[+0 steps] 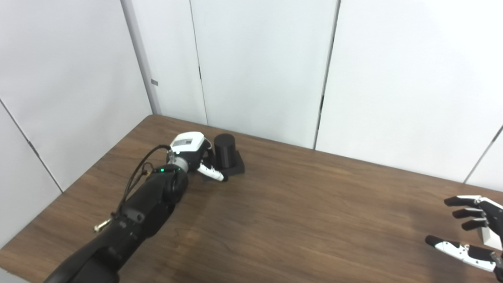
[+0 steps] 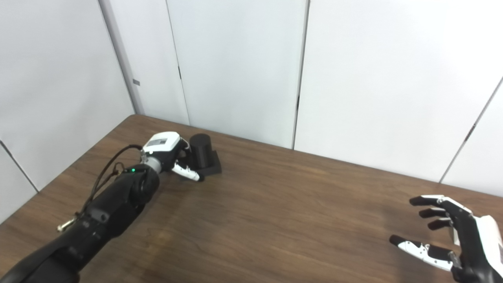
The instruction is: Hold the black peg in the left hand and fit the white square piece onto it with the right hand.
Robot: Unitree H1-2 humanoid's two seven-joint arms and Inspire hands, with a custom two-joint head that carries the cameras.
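Left hand: the black and white left hand (image 1: 194, 155) is at the far left of the brown wooden counter (image 1: 298, 212). It is right beside the peg's left side, but a firm hold is hard to see.
Peg: the black round plastic peg (image 1: 225, 148) stands up on its black square base (image 1: 235, 167), just right of the left hand.
Right hand: the right hand (image 2: 452, 236) hovers at the near right, well apart from the peg. Its fingers (image 2: 426, 213) are spread and it holds nothing.
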